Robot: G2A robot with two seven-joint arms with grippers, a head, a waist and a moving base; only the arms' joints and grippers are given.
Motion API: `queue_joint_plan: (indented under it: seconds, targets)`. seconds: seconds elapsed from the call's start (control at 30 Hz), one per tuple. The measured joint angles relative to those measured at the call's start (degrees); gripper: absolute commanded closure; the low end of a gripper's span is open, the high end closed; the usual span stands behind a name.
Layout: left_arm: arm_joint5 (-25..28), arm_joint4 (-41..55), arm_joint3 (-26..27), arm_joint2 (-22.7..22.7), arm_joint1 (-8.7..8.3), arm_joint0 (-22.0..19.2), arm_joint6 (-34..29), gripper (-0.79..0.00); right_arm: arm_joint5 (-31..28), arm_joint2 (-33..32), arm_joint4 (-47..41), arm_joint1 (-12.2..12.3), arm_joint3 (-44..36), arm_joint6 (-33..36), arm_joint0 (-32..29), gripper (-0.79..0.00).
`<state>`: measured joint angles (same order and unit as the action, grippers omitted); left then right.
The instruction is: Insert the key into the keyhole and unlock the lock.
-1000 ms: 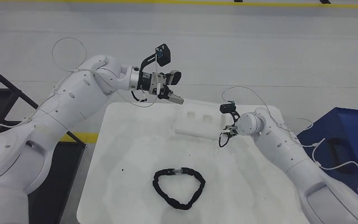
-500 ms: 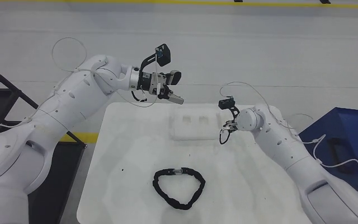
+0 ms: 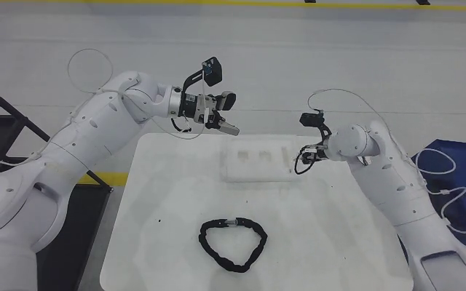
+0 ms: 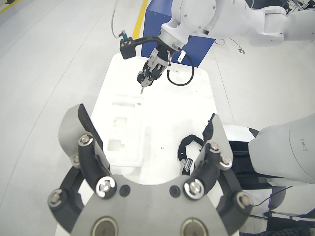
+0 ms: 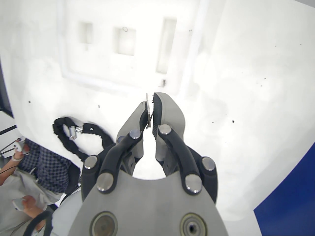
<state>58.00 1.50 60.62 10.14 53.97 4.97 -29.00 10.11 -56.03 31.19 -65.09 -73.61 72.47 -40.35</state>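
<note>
Fingers (image 5: 164, 106) of the right gripper (image 5: 150, 100) pinch a thin silver key (image 5: 148, 111) near the edge of the foam tray (image 5: 145, 8); the left gripper (image 4: 147, 114) gapes wide. Its wrist view catches the blade poking below those fingertips.

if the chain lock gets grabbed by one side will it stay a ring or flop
Probably flops: the chain lies in an uneven, kinked loop, suggesting sleeved links. Likely heavy for its size, given the metal lock body. Its fabric-like cover should grip rather than slip.
</note>
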Motion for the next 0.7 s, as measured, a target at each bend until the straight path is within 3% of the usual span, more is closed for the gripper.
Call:
queue_joint_plan:
  seconds: [0.33, 0.5, 0.7]
  targets:
    - [0.0, 0.0, 0.0, 0.0, 0.00, 0.0, 0.0, -0.785, 2.7, -12.2, -7.3, 3.1, -14.7, 7.7, -6.5, 0.000]
    - [0.0, 0.0, 0.0, 0.0, 0.00, 0.0, 0.0, -0.785, 4.1, -19.3, -11.3, 4.3, -21.5, 7.2, -9.6, 0.000]
    - [0.0, 0.0, 0.0, 0.0, 0.00, 0.0, 0.0, -0.785, 3.8, -24.3, -17.4, 5.0, -24.0, 6.0, -11.3, 0.000]
